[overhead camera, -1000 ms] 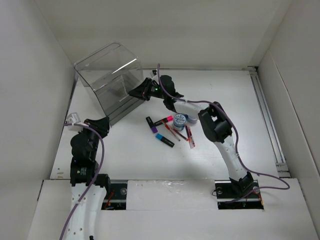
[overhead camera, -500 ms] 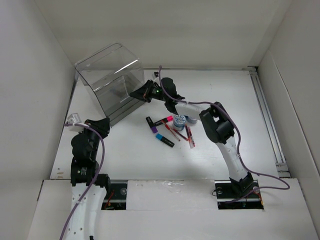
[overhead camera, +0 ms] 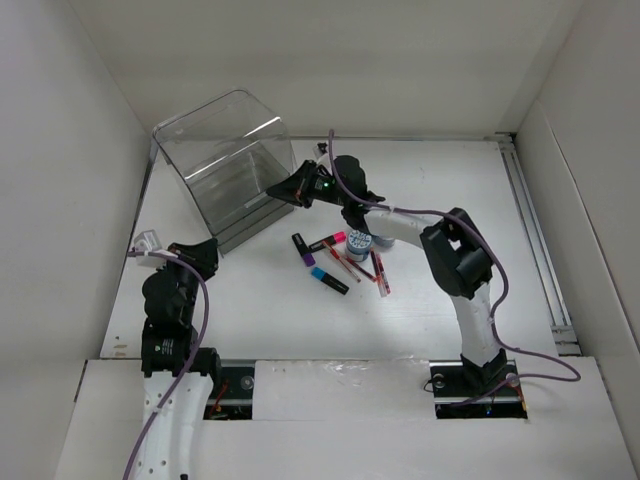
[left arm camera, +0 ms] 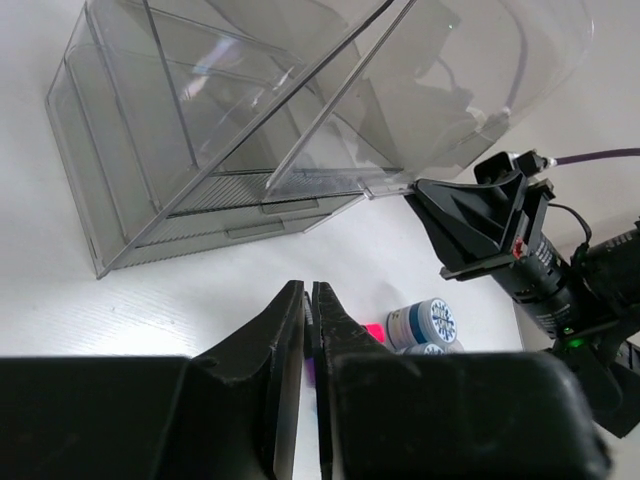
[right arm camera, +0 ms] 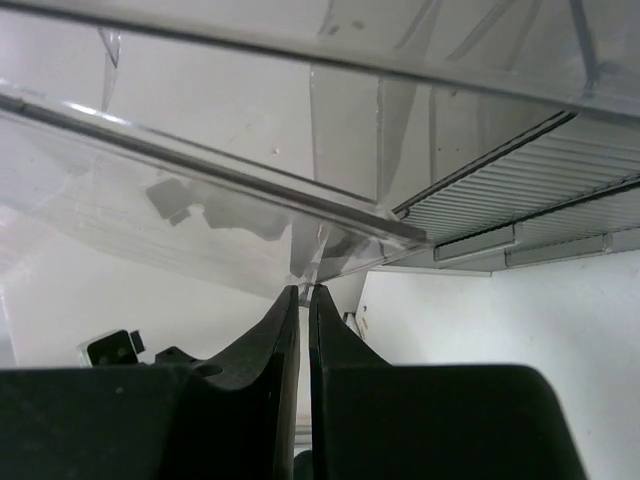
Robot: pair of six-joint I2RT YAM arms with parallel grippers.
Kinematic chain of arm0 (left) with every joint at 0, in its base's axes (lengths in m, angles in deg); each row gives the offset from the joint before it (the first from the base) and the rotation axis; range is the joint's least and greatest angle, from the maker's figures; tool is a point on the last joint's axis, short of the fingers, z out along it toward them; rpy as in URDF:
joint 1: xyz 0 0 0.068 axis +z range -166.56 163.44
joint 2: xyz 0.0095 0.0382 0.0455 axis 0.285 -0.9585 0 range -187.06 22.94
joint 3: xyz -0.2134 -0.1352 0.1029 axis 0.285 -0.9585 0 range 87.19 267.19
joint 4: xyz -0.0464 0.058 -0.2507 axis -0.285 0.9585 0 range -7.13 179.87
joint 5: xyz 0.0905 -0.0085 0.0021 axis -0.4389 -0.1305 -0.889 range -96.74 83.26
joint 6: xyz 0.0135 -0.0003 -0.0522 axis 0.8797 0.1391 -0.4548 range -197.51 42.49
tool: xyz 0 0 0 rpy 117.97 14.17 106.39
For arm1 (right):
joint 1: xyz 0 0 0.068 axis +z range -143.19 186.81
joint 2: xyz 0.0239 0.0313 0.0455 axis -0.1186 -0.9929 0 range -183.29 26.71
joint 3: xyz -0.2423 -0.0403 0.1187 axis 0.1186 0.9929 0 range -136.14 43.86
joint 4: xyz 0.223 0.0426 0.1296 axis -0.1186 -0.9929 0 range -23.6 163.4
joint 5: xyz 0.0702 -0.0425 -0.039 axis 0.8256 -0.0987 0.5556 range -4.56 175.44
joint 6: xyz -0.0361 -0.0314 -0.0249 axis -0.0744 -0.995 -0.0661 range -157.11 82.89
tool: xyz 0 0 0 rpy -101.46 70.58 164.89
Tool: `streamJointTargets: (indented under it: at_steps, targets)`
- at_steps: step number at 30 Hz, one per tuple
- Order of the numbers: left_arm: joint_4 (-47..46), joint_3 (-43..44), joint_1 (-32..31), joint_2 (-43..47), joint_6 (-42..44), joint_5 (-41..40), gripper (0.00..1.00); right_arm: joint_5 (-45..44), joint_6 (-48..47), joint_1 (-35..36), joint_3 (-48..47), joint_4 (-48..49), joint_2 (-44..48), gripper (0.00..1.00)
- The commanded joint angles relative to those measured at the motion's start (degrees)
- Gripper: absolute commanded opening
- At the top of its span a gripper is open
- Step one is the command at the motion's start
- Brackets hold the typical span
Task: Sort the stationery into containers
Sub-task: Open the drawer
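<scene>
The clear organizer (overhead camera: 222,165) stands at the back left, its lid (right arm camera: 200,170) tilted up over the shallow drawers (left arm camera: 250,205). My right gripper (overhead camera: 284,189) is shut on the lid's thin front corner tab (right arm camera: 306,285). Black markers with purple (overhead camera: 300,246), pink (overhead camera: 330,241) and blue (overhead camera: 328,280) caps lie mid-table with thin red pens (overhead camera: 380,272) and two blue-white rolls (overhead camera: 360,240). My left gripper (overhead camera: 205,256) hangs shut and empty near the organizer's front left corner. From the left wrist view, its jaws (left arm camera: 308,292) are pressed together, facing the rolls (left arm camera: 425,322) and the right gripper (left arm camera: 445,215).
White walls box in the table on the left, back and right. A rail (overhead camera: 535,230) runs along the right side. A purple cable (overhead camera: 400,208) trails over the right arm.
The right gripper has closed on the lid's corner and shifted slightly right, its elbow swinging right. The lid has shifted a little with it. The left gripper has barely moved.
</scene>
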Motion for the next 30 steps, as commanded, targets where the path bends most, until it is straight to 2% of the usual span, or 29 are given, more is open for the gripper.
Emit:
streamJointTargets:
  at_steps: [1,3,13,19,30]
  targets:
    - [-1.4,-0.3,-0.2,1.0,0.3,0.1,0.03,1.6,-1.7,1.2,0.4,7.0,6.5,0.00]
    - [-1.4,-0.3,-0.2,1.5,0.3,0.1,0.00,2.2,-1.7,1.2,0.4,7.0,7.4,0.00]
    - [-1.9,-2.0,-0.2,1.5,-0.3,1.2,0.00,3.2,-1.7,1.2,-0.2,5.2,11.5,0.00]
    - [-6.7,-2.0,-0.2,0.0,-1.3,1.8,0.00,3.8,-1.2,1.2,-0.8,5.2,12.5,0.00]
    - [-21.9,-3.9,-0.2,-7.7,-4.7,-0.7,0.00,5.5,-0.7,1.2,-2.3,5.2,12.5,0.00]
